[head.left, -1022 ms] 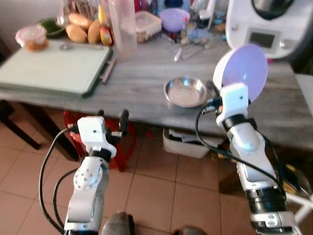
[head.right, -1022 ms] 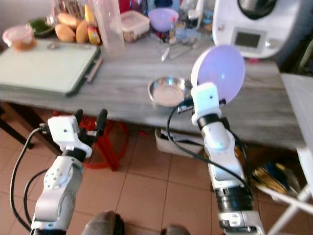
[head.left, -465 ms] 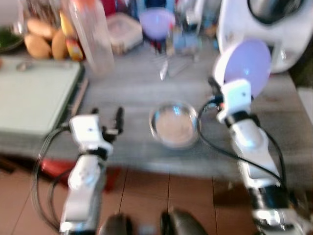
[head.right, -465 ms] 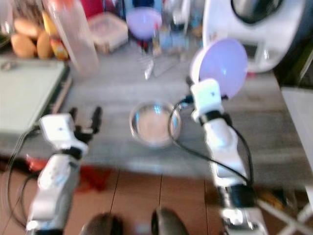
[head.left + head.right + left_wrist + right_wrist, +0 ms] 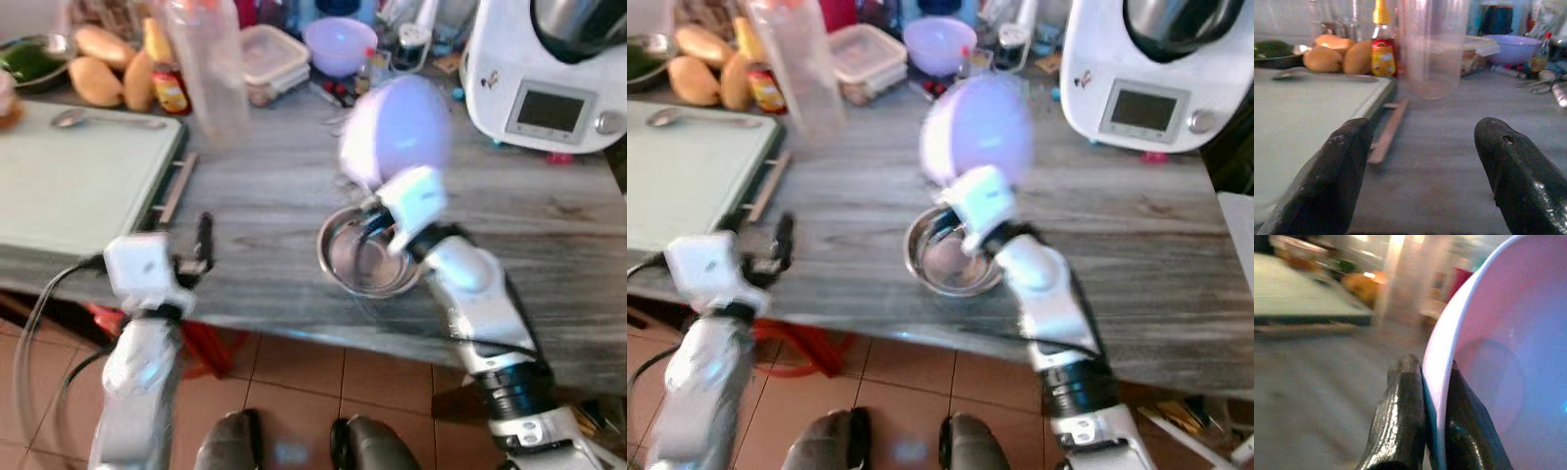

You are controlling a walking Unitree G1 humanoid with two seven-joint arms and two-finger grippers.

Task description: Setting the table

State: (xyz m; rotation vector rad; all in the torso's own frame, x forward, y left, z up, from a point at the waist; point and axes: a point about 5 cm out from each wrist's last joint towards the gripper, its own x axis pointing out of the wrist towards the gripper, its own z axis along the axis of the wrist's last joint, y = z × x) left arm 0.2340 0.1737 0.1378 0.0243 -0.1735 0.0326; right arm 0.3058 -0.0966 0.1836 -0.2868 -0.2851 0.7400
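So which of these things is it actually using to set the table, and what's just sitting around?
In use:
- lilac bowl, pinched by its rim in the right gripper
- steel bowl just below it
- left gripper, open, holding nothing

Lying about:
- cutting board
- spoon
- mangoes
- sauce bottle
- white kitchen machine

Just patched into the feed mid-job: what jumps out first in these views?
The right gripper pinches the rim of a pale purple bowl, holding it tilted up on edge just above a steel bowl near the front of the grey wooden table. The left gripper is open and empty at the table's front edge, beside the pale green tray. A white kitchen machine stands at the back right.
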